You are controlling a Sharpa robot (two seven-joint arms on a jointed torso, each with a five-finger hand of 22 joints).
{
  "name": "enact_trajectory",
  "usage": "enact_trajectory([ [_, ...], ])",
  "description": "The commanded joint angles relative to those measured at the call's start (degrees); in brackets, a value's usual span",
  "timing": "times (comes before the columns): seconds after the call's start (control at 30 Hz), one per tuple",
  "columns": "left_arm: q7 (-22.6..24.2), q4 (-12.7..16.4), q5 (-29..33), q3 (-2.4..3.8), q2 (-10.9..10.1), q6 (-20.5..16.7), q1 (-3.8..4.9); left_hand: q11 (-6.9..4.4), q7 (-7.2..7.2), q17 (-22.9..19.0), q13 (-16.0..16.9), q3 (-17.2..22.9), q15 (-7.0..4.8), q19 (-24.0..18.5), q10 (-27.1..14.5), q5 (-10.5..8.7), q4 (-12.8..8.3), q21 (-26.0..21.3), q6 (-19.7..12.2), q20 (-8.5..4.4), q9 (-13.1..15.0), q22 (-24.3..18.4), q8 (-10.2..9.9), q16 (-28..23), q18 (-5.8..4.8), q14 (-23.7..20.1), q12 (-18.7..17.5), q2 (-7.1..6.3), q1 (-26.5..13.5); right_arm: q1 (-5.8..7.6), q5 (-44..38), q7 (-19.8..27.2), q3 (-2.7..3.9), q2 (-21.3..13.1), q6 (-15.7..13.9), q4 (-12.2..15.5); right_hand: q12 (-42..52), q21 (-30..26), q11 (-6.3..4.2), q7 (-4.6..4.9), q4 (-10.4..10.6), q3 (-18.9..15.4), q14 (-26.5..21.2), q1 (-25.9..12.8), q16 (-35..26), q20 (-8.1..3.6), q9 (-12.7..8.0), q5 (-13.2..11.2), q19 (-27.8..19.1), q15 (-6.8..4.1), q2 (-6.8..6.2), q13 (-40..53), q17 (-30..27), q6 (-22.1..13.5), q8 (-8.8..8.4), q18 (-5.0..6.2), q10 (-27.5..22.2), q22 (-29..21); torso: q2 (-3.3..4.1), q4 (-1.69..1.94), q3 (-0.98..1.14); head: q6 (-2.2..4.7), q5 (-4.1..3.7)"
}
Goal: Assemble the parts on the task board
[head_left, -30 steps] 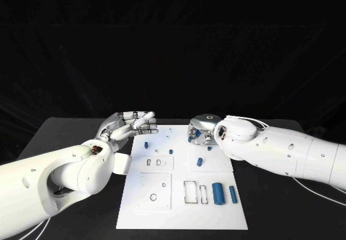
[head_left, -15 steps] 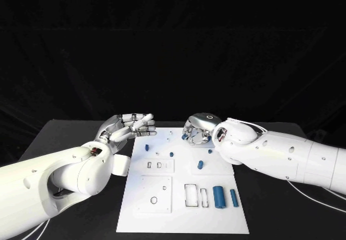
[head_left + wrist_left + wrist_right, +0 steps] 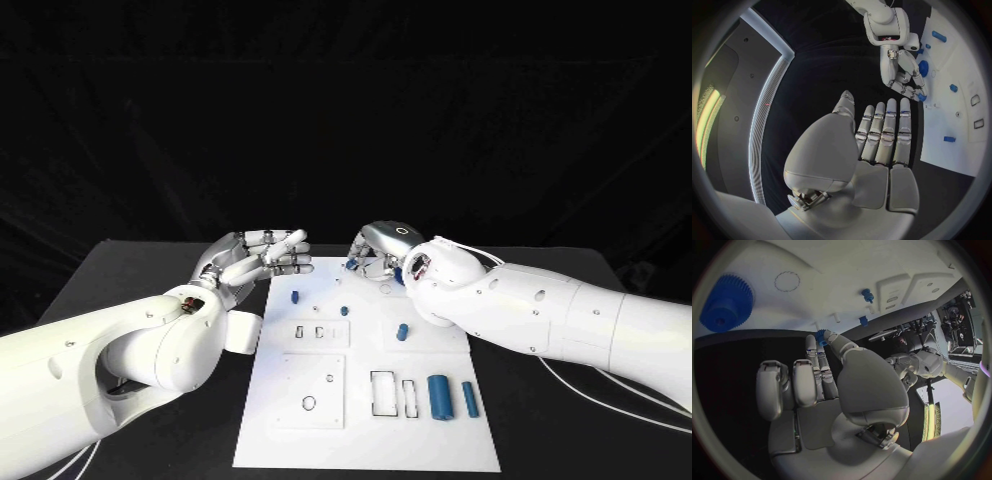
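- On the black surface (image 3: 144, 270) lies the white task board (image 3: 368, 400), lengthwise away from the robot.
- At the board's far edge the right robot hand (image 3: 378, 250) reaches down — in its own wrist view a small blue part (image 3: 821, 336) sits pinched between thumb and fingertip, two of the other fingers curled in.
- A blue gear (image 3: 726, 302) rests flat on the board near that hand, apart from its fingers; the left wrist view shows it too (image 3: 924, 68), just beside the right robot hand.
- The left robot hand (image 3: 260, 255) hovers just off the board's left far corner, fingers straight and side by side, nothing in it.
- Near the board's right near corner two blue cylinders lie side by side: a thick one (image 3: 437, 396) and a thinner one (image 3: 470, 398).
- Smaller blue pieces dot the far half — one by the left edge (image 3: 294, 297), one near the middle (image 3: 402, 331).
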Motion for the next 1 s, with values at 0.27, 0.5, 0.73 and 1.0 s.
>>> enact_trajectory([
  [0.27, 0.3, 0.5, 0.4, 0.07, 0.0, 1.1, 0.13, 0.11, 0.27, 0.0, -0.1, -0.3, 0.16, -0.6, -0.3, 0.2, -0.2, -0.2, -0.2, -0.01, -0.1, -0.1, -0.2, -0.2, 0.27, -0.4, -0.2, 0.4, -0.1, -0.79, 0.2, -1.1, 0.0, 2.4, -0.6, -3.2, 0.1, 0.1, 0.11, -0.03, 0.2, 0.3, 2.3, 0.1, 0.4, -0.1, 0.2, 0.2, 0.2, -0.47, 0.07, 0.0, 0.0, 0.1, -0.23, -0.74, 0.2, 3.1, 0.14, 0.08, -0.02, -0.11, 0.26],
  [0.5, 0.2, 0.8, 0.4, 0.08, -0.1, 1.1, 0.17, 0.11, 0.27, 0.0, -0.1, -0.3, 0.16, -0.6, -0.3, 0.2, -0.2, -0.2, -0.2, -0.01, -0.1, -0.1, -0.2, -0.2, 0.27, -0.4, -0.2, 0.4, -0.1, -0.99, -0.1, -1.3, 0.0, 3.0, -1.7, -3.7, 0.0, 0.1, 0.13, 0.03, 0.2, 0.4, 2.3, 0.2, 0.4, -0.1, 0.2, 0.4, 0.2, -0.46, 0.03, 0.0, 0.0, 0.0, -0.25, -0.73, 0.2, 3.1, 0.12, 0.05, -0.04, 0.0, 0.26],
  [0.73, 0.1, 0.8, 0.4, 0.09, -0.1, 1.2, 0.22, 0.14, 0.3, 0.0, -0.1, -0.3, 0.17, -0.6, -0.3, 0.2, -0.2, -0.2, -0.2, 0.02, -0.1, -0.1, -0.3, -0.2, 0.27, -0.5, -0.2, 0.42, -0.1, -1.03, -0.4, -2.0, 0.0, 3.6, -1.4, -4.3, 0.0, 0.1, 0.16, 0.07, 0.3, 0.4, 2.3, 0.2, 0.4, -0.1, 0.2, 0.5, 0.2, -0.44, -0.01, 0.0, 0.0, 0.0, -0.28, -0.74, 0.2, 3.1, 0.15, 0.08, -0.05, 0.15, 0.31],
  [1.0, 0.1, 1.0, 0.4, 0.1, -0.1, 1.3, 0.23, 0.15, 0.32, 0.0, -0.1, -0.3, 0.18, -0.7, -0.3, 0.2, -0.2, -0.2, -0.2, 0.03, -0.1, -0.1, -0.3, -0.2, 0.27, -0.5, -0.3, 0.43, -0.1, -1.05, -0.4, -2.1, 0.0, 4.2, -1.2, -5.5, 0.0, 0.1, 0.19, 0.11, 0.3, 0.4, 2.3, 0.2, 0.4, -0.09, 0.2, 0.8, 0.1, -0.42, -0.04, 0.0, 0.0, 0.0, -0.33, -0.73, 0.2, 3.1, 0.19, 0.12, -0.04, 0.18, 0.54],
])
